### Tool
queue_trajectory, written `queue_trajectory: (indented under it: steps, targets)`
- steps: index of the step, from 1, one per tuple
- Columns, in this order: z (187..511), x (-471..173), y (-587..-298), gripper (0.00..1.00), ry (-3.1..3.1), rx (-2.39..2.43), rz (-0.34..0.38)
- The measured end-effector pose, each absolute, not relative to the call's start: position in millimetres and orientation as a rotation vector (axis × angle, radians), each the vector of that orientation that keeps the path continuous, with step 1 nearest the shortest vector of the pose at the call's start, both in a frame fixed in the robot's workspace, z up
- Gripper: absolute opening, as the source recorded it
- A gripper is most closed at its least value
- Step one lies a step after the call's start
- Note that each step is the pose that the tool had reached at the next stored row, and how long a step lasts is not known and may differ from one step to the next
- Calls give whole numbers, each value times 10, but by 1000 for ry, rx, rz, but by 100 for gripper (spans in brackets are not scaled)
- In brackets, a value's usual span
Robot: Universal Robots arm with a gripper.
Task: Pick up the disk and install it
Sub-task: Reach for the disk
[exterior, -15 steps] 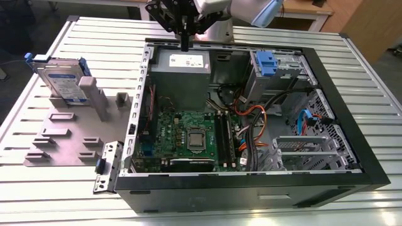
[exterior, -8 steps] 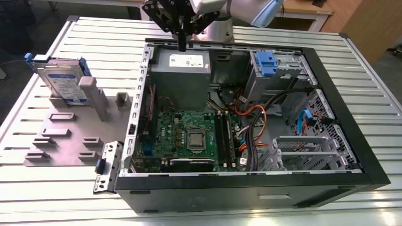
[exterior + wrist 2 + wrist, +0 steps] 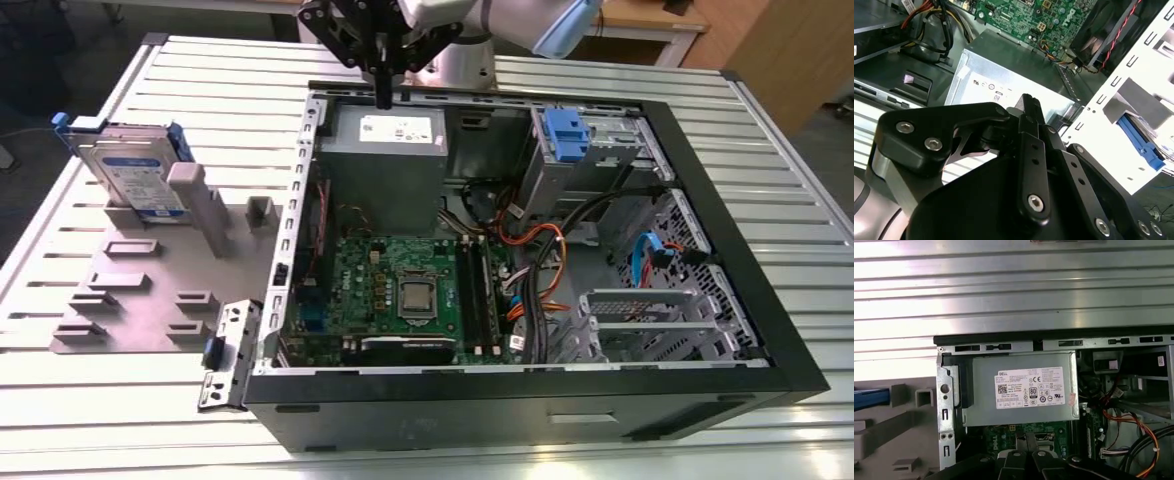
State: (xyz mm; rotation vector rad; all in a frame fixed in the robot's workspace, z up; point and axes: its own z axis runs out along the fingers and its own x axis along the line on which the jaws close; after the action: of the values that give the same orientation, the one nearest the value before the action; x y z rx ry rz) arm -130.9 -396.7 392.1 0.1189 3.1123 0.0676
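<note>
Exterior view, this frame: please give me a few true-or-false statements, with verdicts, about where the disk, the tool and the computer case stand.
1. The silver rectangular disk with blue rails stands in the grey plastic holder, outside the case. True.
2. The tool grips the disk. False: it hangs shut and empty at the grey metal power-supply box, apart from the disk.
3. The black computer case lies open, its green motherboard showing. True.
4. The disk is on the exterior view's right of the case. False: it is on the left.
</note>
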Motion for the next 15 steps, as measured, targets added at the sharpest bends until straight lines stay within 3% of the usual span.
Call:
queue_trajectory:
  steps: [15]
  targets:
    - [3902,-1462,-3906,11,3112,124,67]
